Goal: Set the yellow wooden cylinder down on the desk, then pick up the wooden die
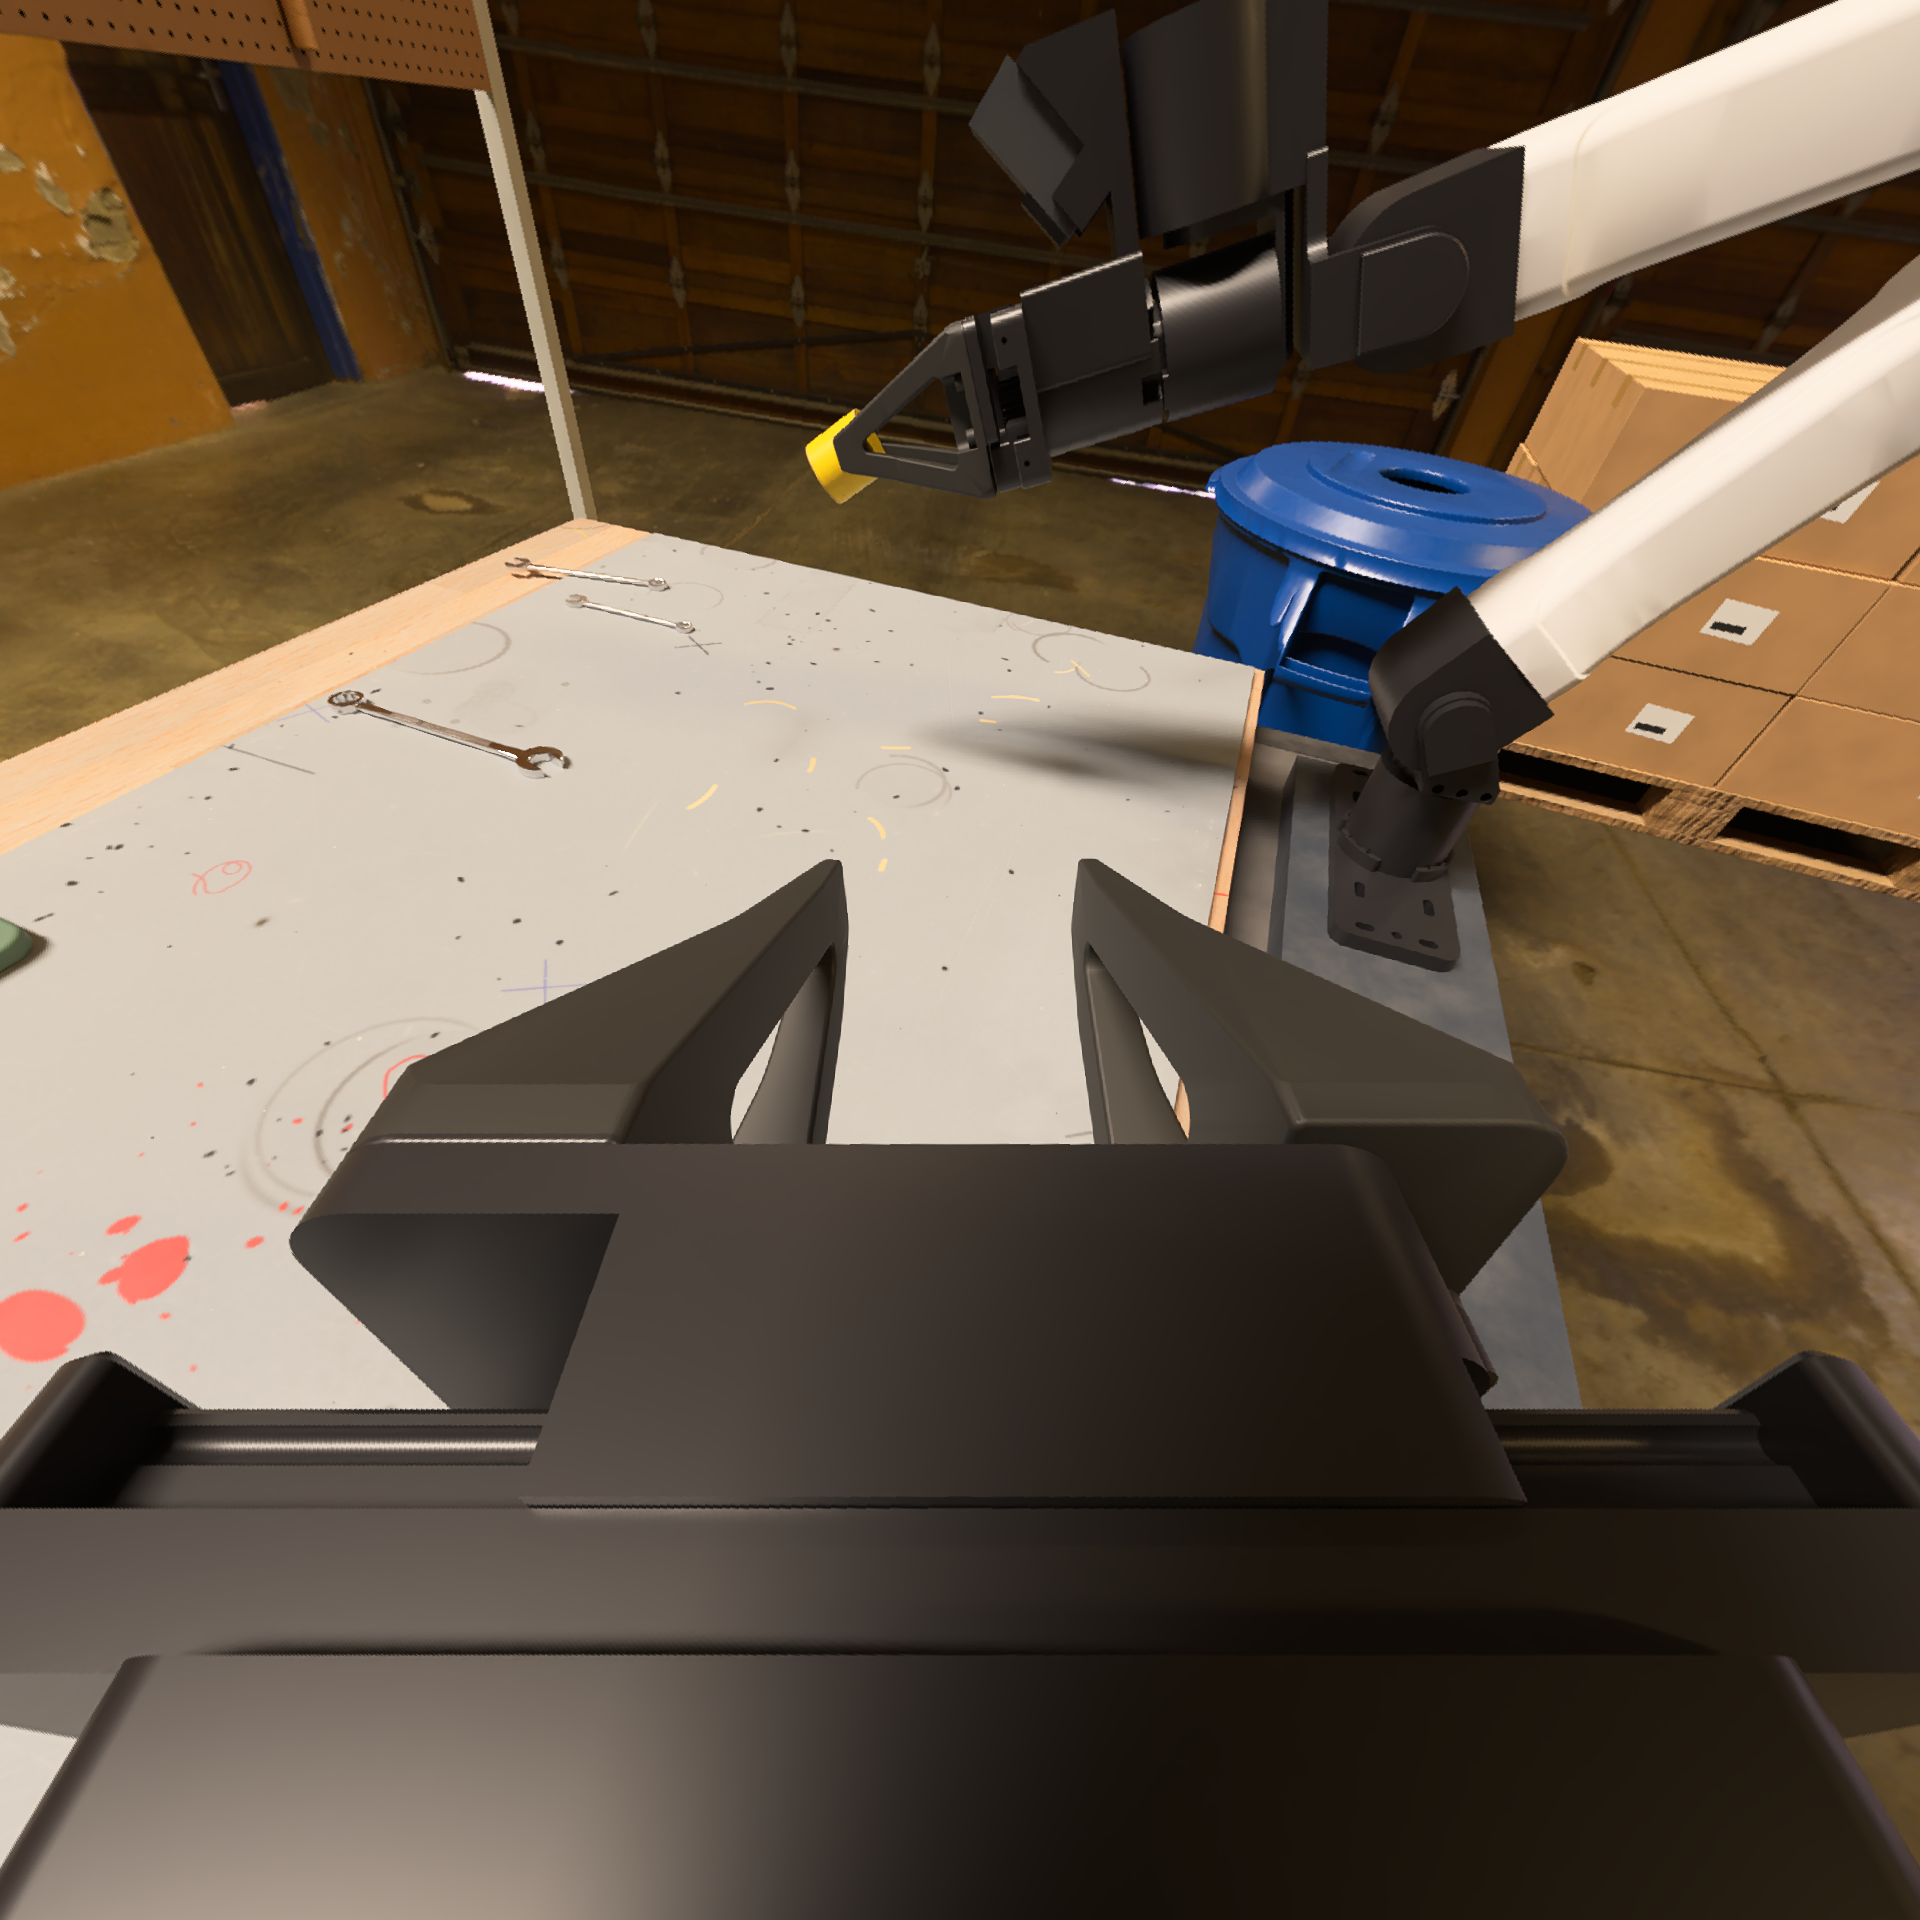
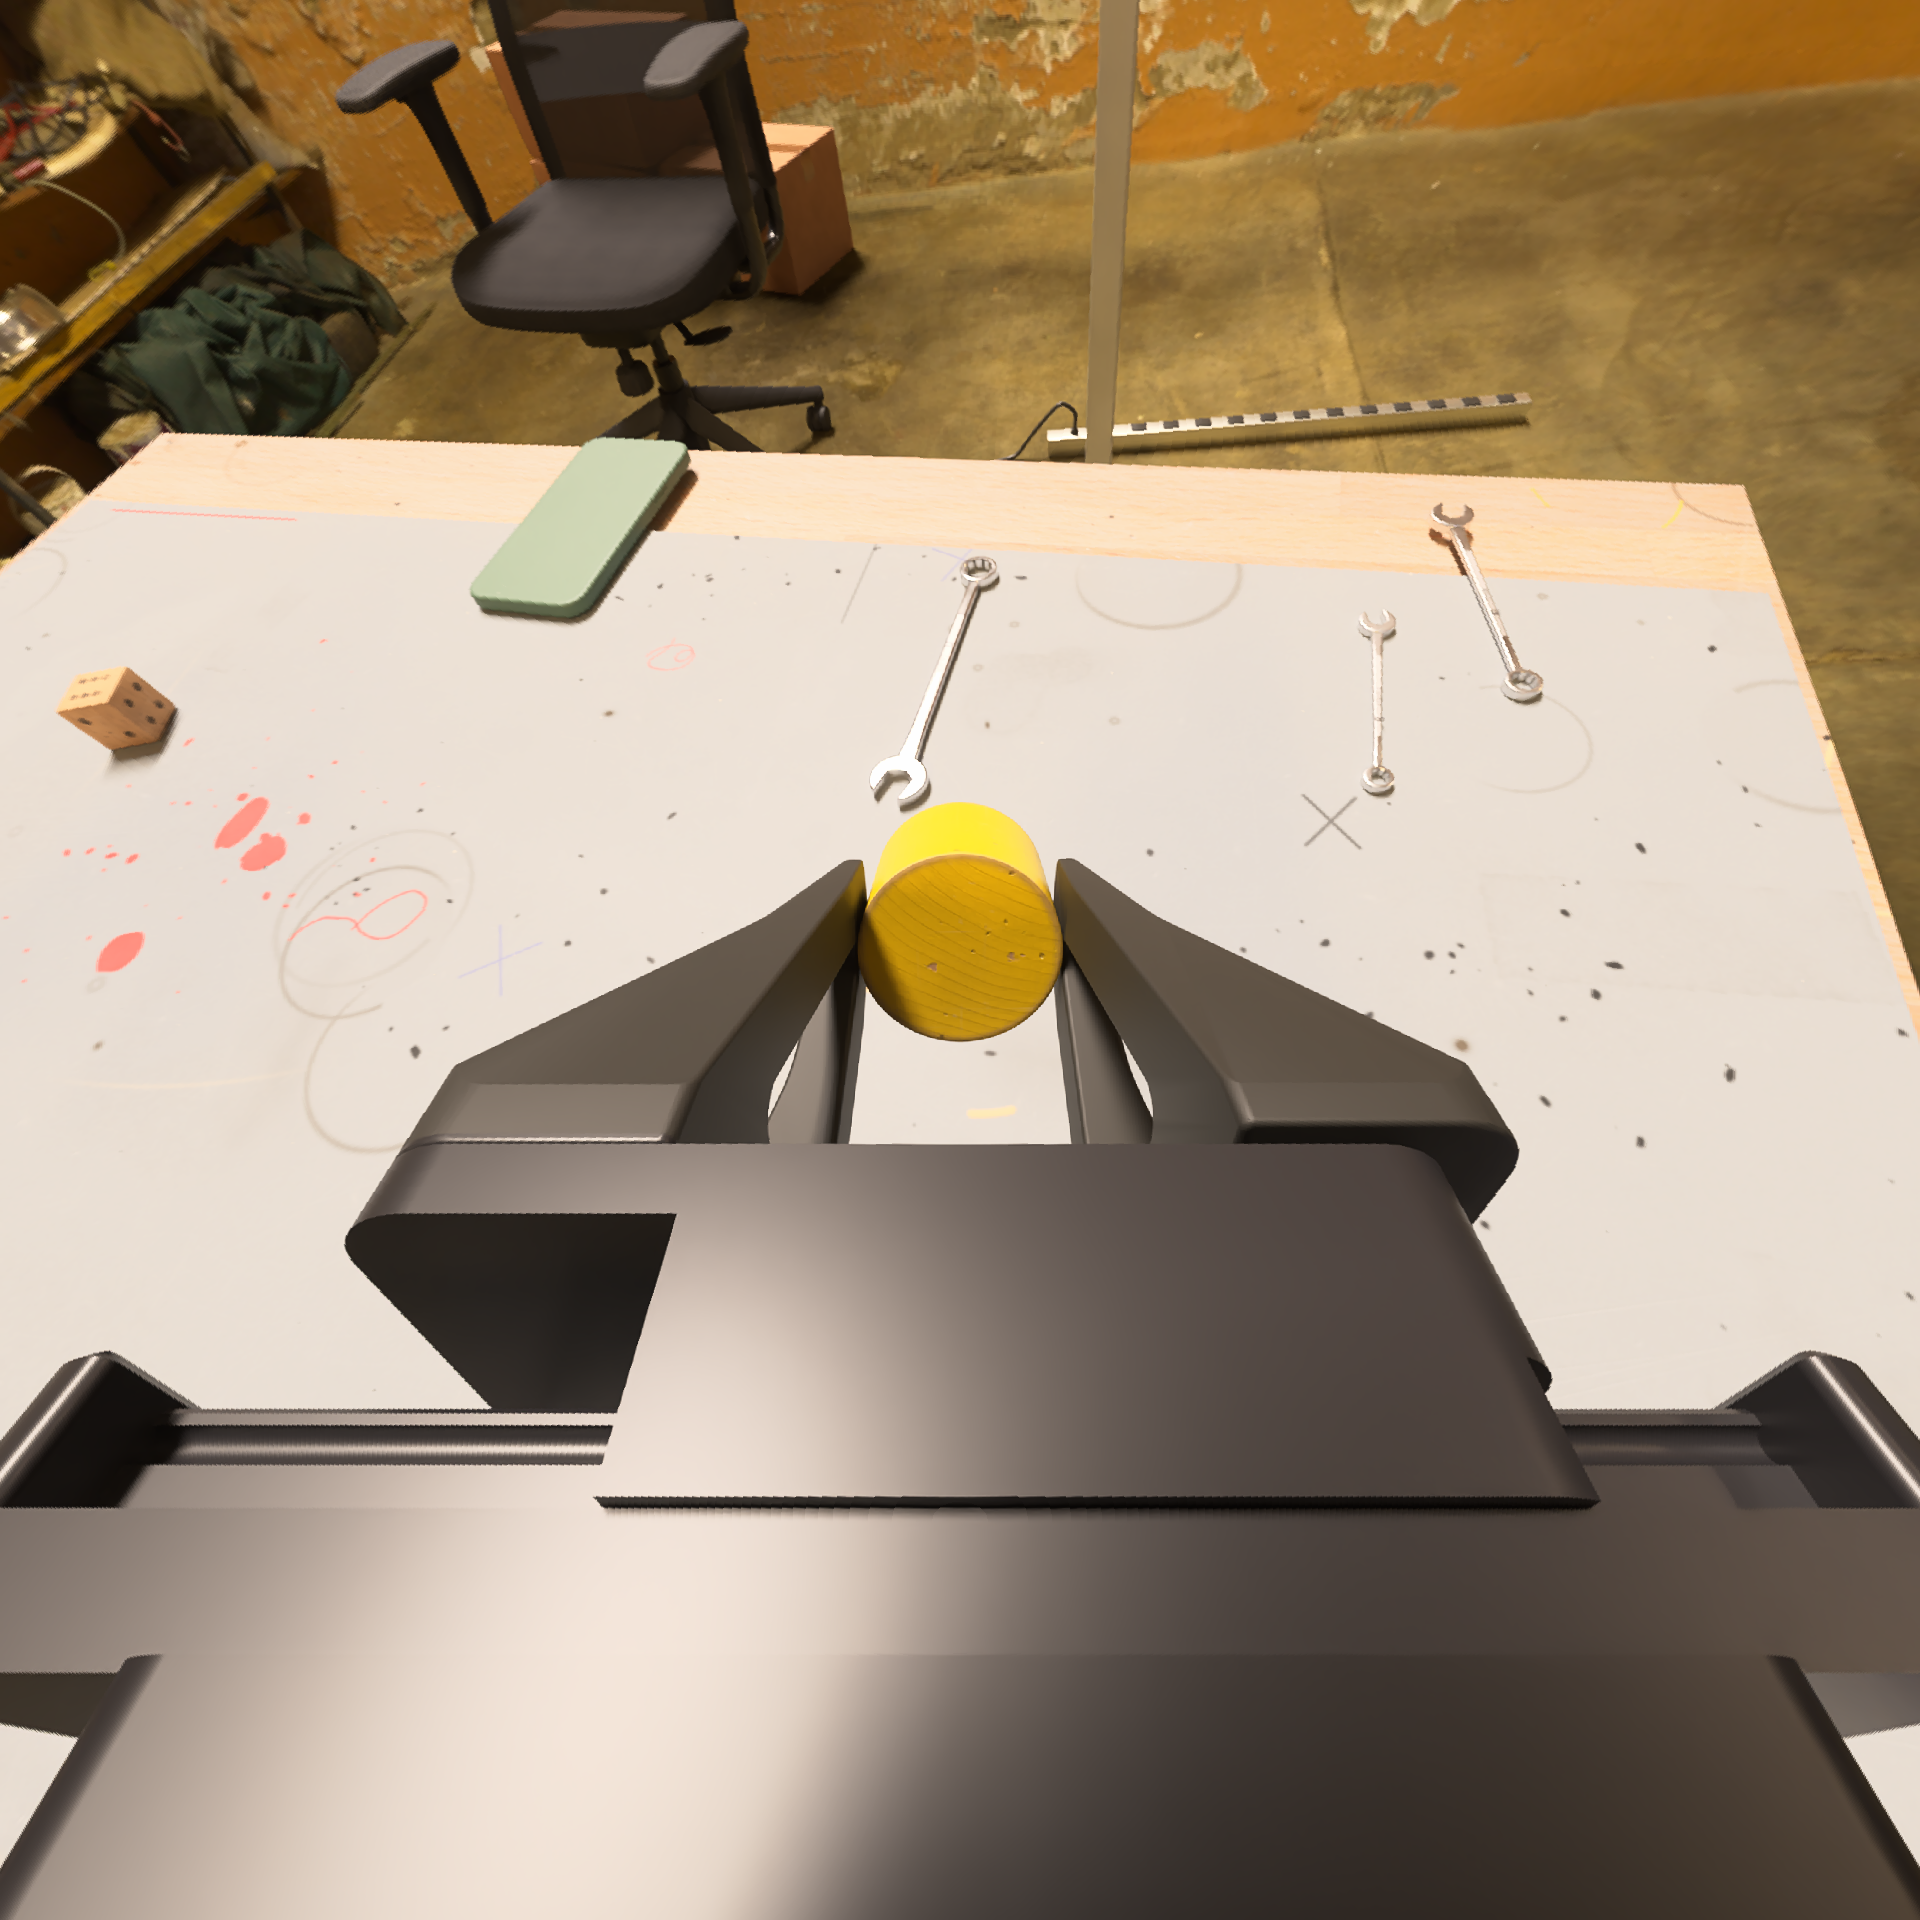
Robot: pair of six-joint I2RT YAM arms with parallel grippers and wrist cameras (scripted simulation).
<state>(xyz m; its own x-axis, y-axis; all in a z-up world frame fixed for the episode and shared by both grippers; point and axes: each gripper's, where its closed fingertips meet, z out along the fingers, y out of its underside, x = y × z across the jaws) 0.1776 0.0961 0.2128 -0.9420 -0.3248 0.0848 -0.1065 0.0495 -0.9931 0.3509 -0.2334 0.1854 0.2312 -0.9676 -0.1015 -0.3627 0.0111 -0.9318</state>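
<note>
Above the speckled grey desk (image 2: 1143,1039), right hand (image 2: 961,935) clamps the smooth yellow cylinder (image 2: 961,940); left hand (image 1: 961,997) gapes empty.

In the right wrist view the die (image 2: 116,708) lies at far left on the desk (image 2: 727,1039), the pad (image 2: 580,528) upper left — three wrenches (image 2: 935,681) (well apart) toward the upper right.

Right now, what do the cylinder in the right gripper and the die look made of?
Yellow cylinder: looks like wood painted matte yellow; curved grain lines and small chips show on its flat end. Die: pale, seemingly unpainted wood with dark pips and a dull finish; it is too small to make out grain.
</note>
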